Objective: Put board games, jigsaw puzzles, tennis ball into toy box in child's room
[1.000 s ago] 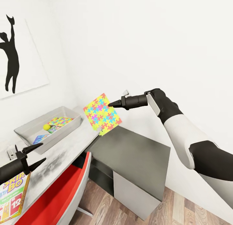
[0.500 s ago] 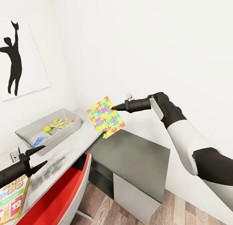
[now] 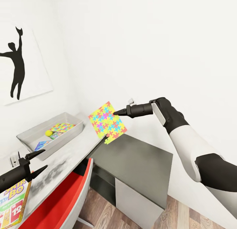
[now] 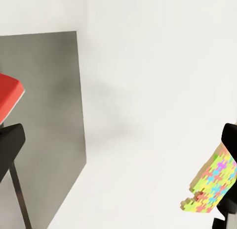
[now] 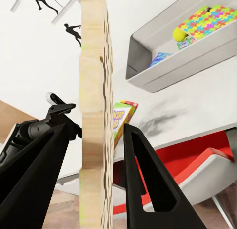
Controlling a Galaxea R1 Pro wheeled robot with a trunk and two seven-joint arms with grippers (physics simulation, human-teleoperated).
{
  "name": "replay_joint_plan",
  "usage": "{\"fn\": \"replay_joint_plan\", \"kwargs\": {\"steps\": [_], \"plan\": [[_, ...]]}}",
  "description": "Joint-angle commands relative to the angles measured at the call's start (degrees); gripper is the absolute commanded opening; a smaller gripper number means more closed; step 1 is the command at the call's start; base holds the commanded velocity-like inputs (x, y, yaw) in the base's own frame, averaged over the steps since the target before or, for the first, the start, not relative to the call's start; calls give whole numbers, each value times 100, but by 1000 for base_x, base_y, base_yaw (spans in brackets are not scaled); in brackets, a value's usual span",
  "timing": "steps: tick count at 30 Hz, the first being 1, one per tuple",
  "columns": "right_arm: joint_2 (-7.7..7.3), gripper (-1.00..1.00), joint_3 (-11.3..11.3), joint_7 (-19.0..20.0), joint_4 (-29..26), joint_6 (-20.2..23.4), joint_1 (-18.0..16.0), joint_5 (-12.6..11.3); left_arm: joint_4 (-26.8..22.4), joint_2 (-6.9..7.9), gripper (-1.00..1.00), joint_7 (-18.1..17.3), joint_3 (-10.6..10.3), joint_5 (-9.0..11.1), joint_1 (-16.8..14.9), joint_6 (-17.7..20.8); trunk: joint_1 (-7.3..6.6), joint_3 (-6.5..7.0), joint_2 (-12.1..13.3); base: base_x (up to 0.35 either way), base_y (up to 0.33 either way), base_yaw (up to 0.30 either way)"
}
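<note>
White table (image 3: 70, 155); toy box (image 3: 33, 135); "SKIP BO" box (image 3: 13, 202)

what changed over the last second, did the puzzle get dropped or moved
Not dropped: the right pincer stays shut on the jigsaw puzzle, held on edge in the air beside the toy box. The whole view shifted, so the camera moved; any hand motion is slight. The left pincer stays open over the SKIP BO box. The box's contents are unchanged.

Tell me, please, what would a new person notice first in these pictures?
First, the bright jigsaw puzzle held in the air by the right gripper, above the desk corner. Next, the grey toy box further along the table, with a tennis ball inside it.
</note>
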Motion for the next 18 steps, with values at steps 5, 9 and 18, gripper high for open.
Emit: {"fn": "replay_joint_plan", "kwargs": {"steps": [5, 9, 18], "plan": [[5, -100, 6, 20, 13, 21, 85, -11, 128, -1, 100, 60, 13, 57, -3, 12, 4, 5, -12, 0, 0, 0], [4, -100, -28, 43, 2, 21, 263, -26, 170, 3, 100, 57, 15, 44, -5, 11, 4, 7, -12, 0, 0, 0], [27, -100, -42, -537, -865, 21, 845, -9, 90, -9, 100, -9, 210, -104, 26, 45, 4, 8, -12, 0, 0, 0]]}}
